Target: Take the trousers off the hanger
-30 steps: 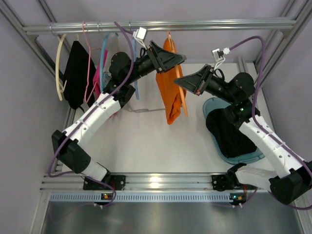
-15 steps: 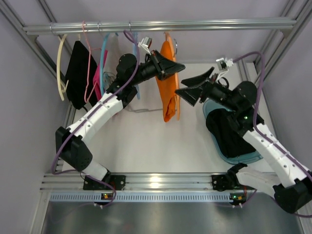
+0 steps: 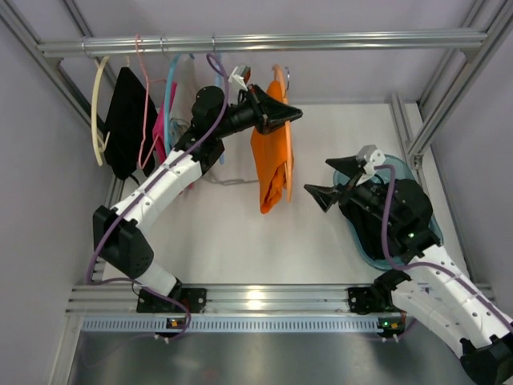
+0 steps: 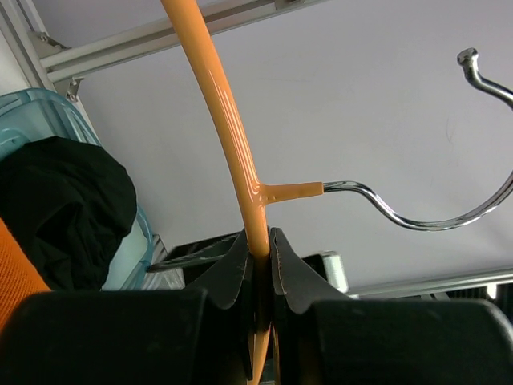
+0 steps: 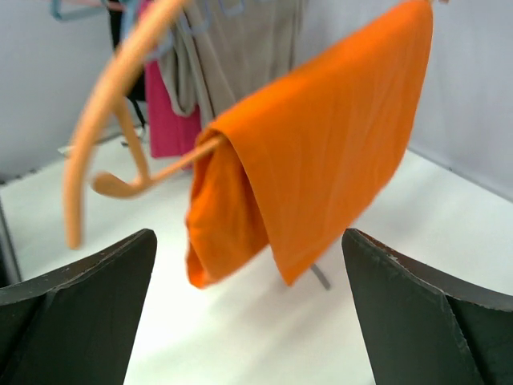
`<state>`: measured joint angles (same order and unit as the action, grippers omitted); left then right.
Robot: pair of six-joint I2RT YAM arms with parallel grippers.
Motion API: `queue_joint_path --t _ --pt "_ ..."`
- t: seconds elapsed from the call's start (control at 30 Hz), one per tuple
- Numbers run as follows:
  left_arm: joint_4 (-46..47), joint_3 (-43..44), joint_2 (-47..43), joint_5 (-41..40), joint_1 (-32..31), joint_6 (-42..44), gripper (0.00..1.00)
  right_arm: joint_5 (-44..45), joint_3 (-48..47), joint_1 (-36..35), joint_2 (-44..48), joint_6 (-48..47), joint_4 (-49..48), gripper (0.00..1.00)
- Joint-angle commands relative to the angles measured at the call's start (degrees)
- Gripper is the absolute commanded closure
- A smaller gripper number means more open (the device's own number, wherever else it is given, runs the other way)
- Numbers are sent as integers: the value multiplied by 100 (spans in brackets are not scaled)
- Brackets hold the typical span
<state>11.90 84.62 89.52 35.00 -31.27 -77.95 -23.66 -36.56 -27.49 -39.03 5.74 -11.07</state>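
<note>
I hold my left end effector (image 4: 258, 249) raised, clamped on the orange hanger (image 4: 228, 136); my right end effector (image 3: 325, 180), spread wide, faces the orange trousers (image 3: 272, 164) draped there.

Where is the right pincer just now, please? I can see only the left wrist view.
Observer: The right pincer is open, to the right of the orange trousers and clear of them.
Operator: Thank you. Are they on the orange hanger that the left pincer grips?
Observer: Yes; the right wrist view shows them folded over its bar.
Operator: Does anything else hang on the rail?
Observer: Towards its left end, black trousers hang there, with a pink garment beside them.
</note>
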Motion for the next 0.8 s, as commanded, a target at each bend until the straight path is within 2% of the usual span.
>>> queue_joint_path --t 0.0,0.37,0.53,0.77 --pt "1332 617 -136 208 7 -115 100 265 227 15 -113 -721 -789 1" --pt "1500 925 -31 551 6 -133 100 933 219 -512 -1317 -845 -2346 1" --pt "1499 977 -31 613 -2 -62 100 1443 114 -846 -1625 -1276 -2549 1" --pt "1464 1021 -92 727 -2 43 100 1584 131 -890 -1609 -1470 -2628 5"
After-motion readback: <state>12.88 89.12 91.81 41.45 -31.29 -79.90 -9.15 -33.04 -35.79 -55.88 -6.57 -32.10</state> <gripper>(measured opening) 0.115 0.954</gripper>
